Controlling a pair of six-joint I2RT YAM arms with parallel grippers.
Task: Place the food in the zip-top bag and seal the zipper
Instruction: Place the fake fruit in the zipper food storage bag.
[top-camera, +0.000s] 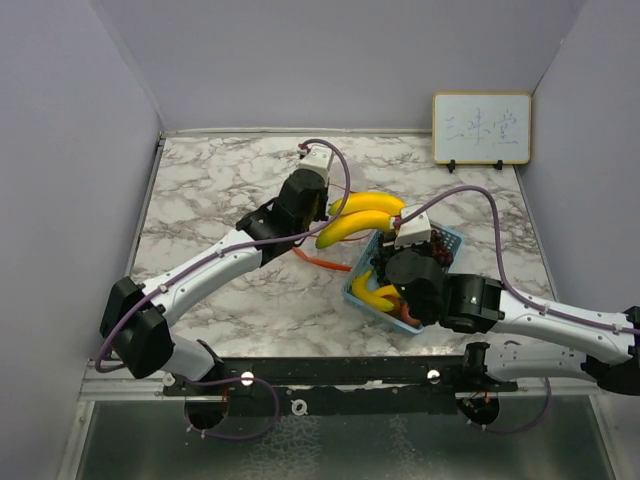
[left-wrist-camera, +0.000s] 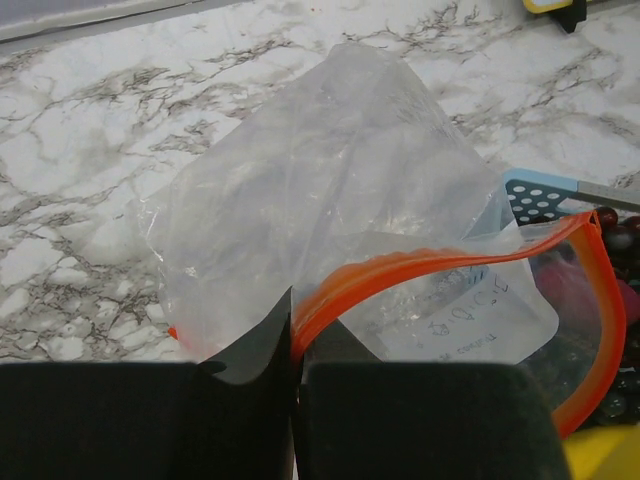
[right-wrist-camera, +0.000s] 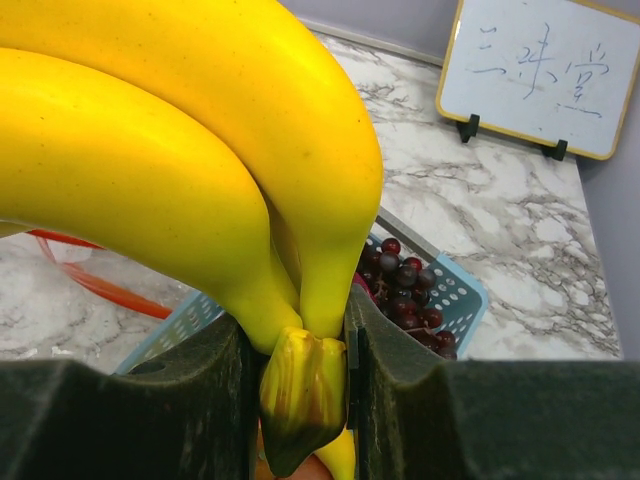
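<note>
Early days: nothing shows inside the bag (left-wrist-camera: 340, 190) yet. The left claw (left-wrist-camera: 295, 400) is pinched shut on the bag's rim at the orange zipper (left-wrist-camera: 420, 265), holding the mouth open above the marble tabletop (left-wrist-camera: 90, 130), just beside the blue basket (right-wrist-camera: 462, 288). The right claw (right-wrist-camera: 300, 385) grips the bananas (right-wrist-camera: 180, 150) by their stem, lifted clear of the basket and near the bag's mouth. The grapes (right-wrist-camera: 402, 285) and a smaller bunch of bananas lie in the basket (whatever else is there sits mostly hidden under the arm). Left to do, as I judge it: load every piece, then press the zipper closed.
</note>
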